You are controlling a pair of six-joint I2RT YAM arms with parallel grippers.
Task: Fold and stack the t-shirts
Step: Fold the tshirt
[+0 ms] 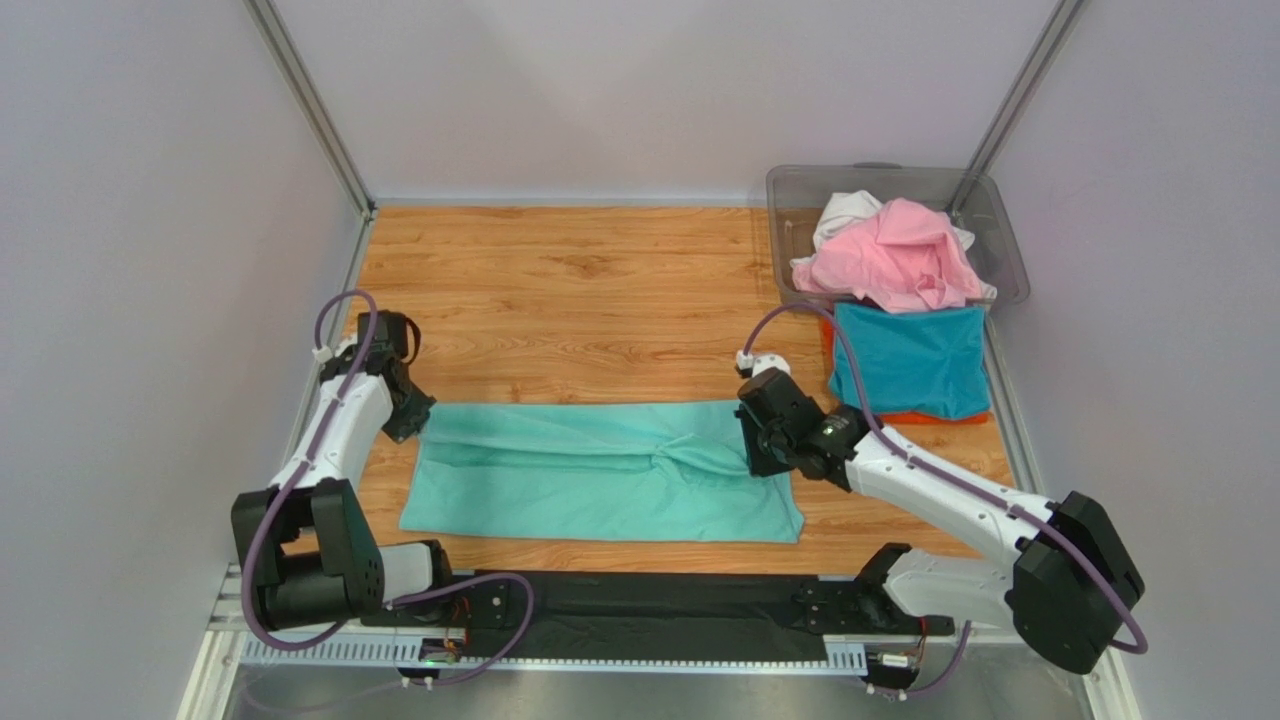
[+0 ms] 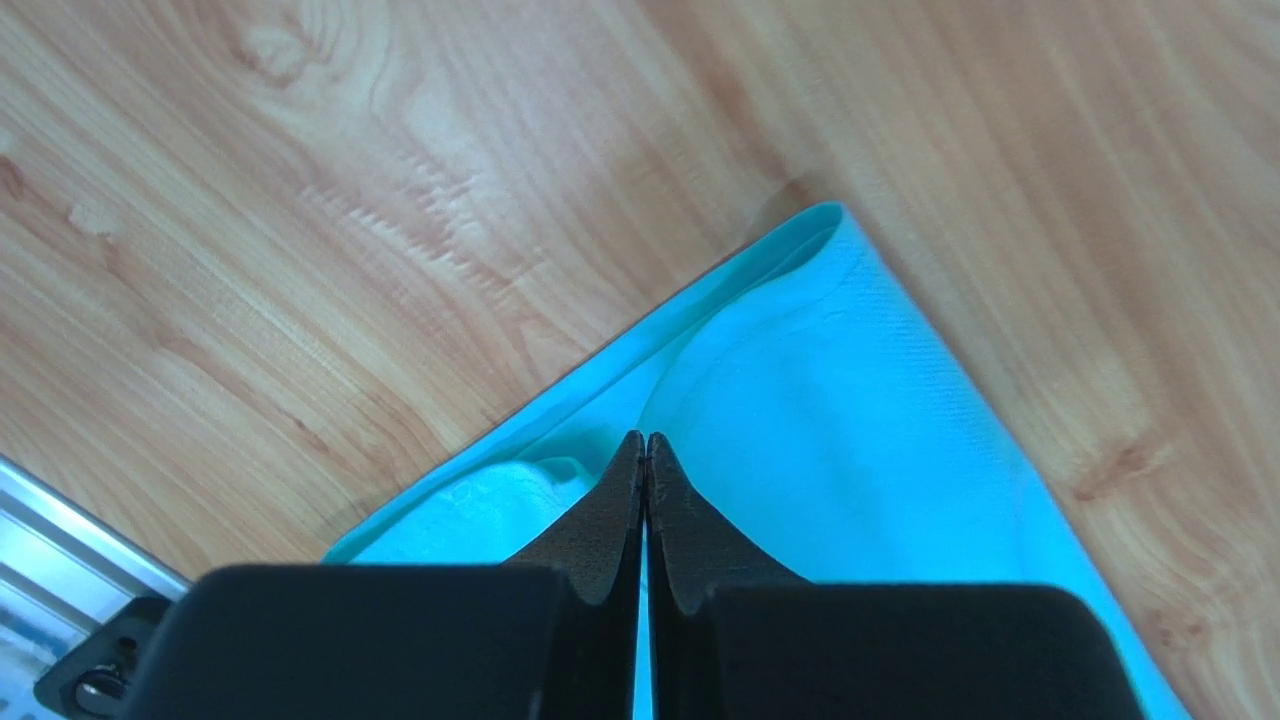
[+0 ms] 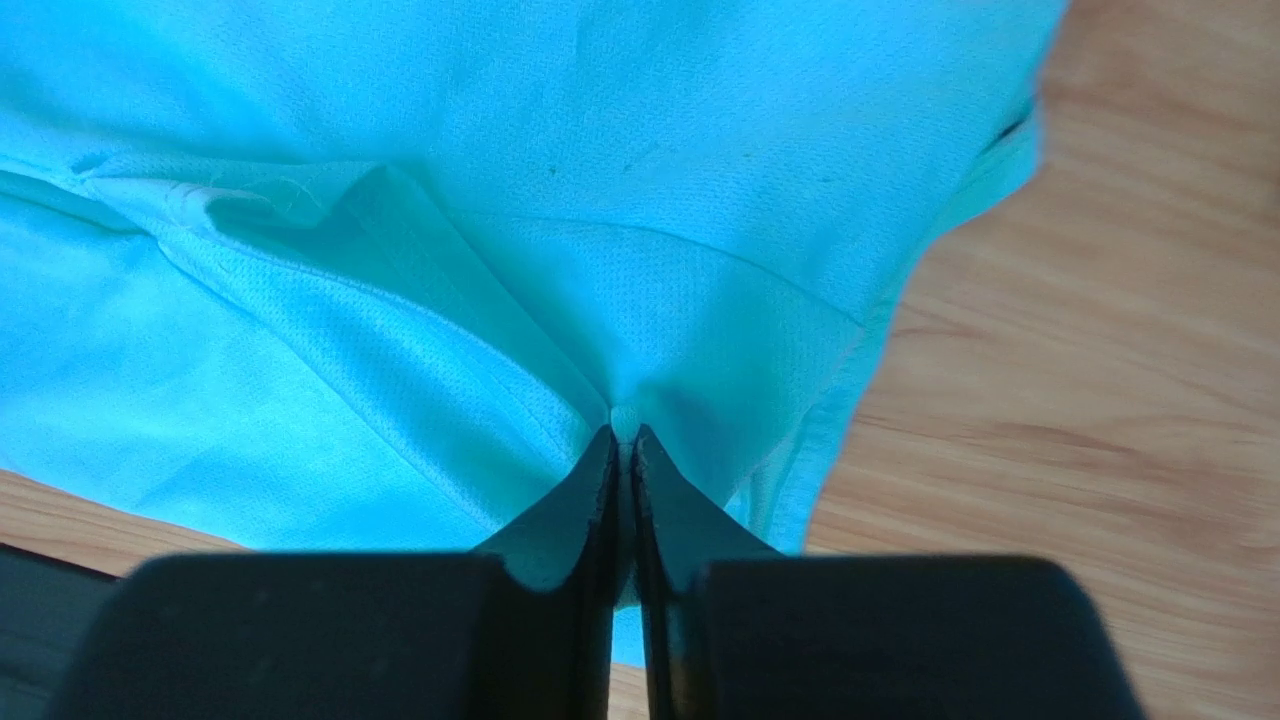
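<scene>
The mint green t-shirt lies in a long folded band across the near part of the wooden table. My left gripper is at its far left corner, jaws shut on the cloth in the left wrist view. My right gripper is at the far right edge of the band, shut on a puckered pinch of the shirt in the right wrist view. A folded teal blue t-shirt lies on an orange one at the right.
A clear grey plastic bin stands at the back right with a crumpled pink t-shirt and a white one in it. Bare wooden table lies behind the mint shirt. A black mat runs along the near edge.
</scene>
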